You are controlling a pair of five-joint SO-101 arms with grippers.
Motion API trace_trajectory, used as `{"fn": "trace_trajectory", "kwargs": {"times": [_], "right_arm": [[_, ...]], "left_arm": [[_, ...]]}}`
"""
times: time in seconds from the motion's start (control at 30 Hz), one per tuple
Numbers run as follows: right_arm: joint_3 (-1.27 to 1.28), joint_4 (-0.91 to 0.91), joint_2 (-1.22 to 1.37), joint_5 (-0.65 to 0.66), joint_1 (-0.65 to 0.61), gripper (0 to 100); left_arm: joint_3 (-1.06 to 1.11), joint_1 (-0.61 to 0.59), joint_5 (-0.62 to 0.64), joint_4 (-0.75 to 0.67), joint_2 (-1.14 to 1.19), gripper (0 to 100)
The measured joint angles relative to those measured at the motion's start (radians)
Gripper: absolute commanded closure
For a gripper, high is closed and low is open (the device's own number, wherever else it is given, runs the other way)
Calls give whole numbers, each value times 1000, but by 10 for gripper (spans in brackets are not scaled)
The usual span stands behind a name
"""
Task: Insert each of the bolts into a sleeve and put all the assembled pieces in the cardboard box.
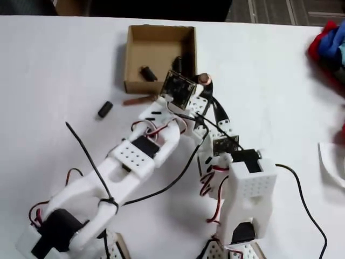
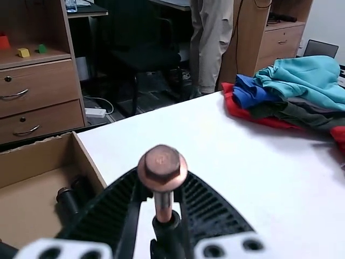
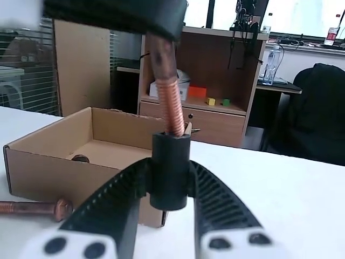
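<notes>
Jaws of the left gripper (image 2: 161, 189) are set narrow and clamp the bolt (image 2: 162, 166) just under its hexagonal head. Jaws of the right gripper (image 3: 170, 189) are set narrow and clamp round the sleeve (image 3: 170, 154).

Position: both pieces are held above the table (image 1: 64, 59), just off the right corner of the box (image 1: 141, 86) on the side facing the arms. The box's right wall stands just beside both grippers. The clothes (image 1: 329, 46) lie well apart from them, at the table's right edge.

Appearance: the bolt is copper-coloured with a threaded shank. The sleeve is a short black cylinder.

Orientation: the bolt's long axis is near upright and slightly tilted, head up. Its threaded end points down into the sleeve's upper mouth, and most of the shank stands exposed above it. The sleeve is upright, roughly in line with the bolt.

Other items:
- Two dark cylinders (image 2: 70, 200) lie on the box floor.
- A loose bolt (image 1: 137, 101) lies flat on the table just beside the box wall that faces the arms, long axis along that wall.
- A loose sleeve (image 1: 105, 109) lies on its side near the box's left corner on the same side.
</notes>
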Motion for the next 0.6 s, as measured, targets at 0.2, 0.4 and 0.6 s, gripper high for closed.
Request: {"fn": "trace_trajectory", "kwargs": {"times": [0.2,0.4,0.6], "right_arm": [[-5,0,0,0,6,979],[-5,0,0,0,6,979],[-5,0,0,0,6,979]], "left_arm": [[2,8,2,5,0,975],[2,8,2,5,0,975],[2,8,2,5,0,975]]}}
